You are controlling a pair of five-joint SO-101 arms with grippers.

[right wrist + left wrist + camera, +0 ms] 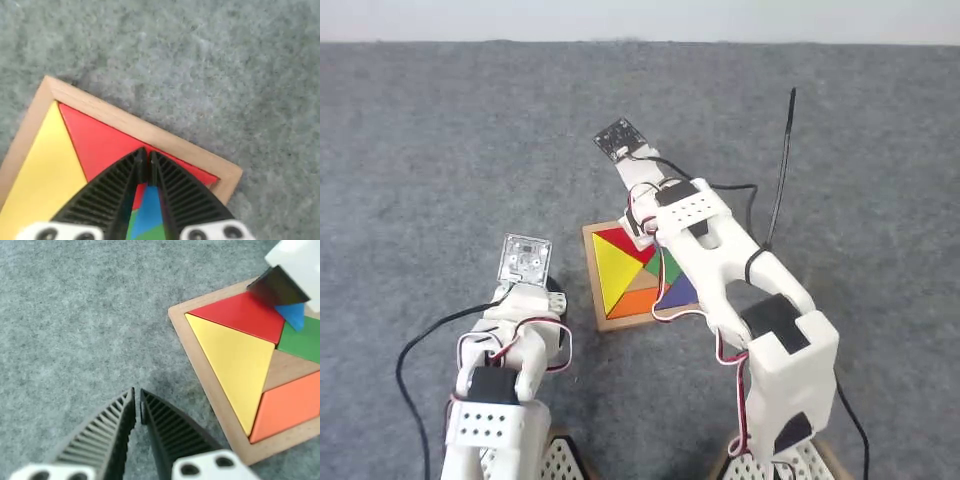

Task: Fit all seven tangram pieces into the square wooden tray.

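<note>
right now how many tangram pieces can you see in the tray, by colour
red piece: 1
yellow piece: 1
orange piece: 1
green piece: 1
light blue piece: 0, held over the tray by the right gripper
violet-blue piece: 1
total: 5 in view; the right arm covers part of the tray

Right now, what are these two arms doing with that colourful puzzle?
They are fitting tangram pieces into a square wooden tray. The right gripper, shut, is over a corner of the tray, above the red triangle and holding a blue piece. The left gripper, also shut but empty, sits over the grey mat beside the tray. A yellow triangle, an orange piece and a green piece lie inside, but a bare patch of wood among them suggests it is unfinished.
</note>
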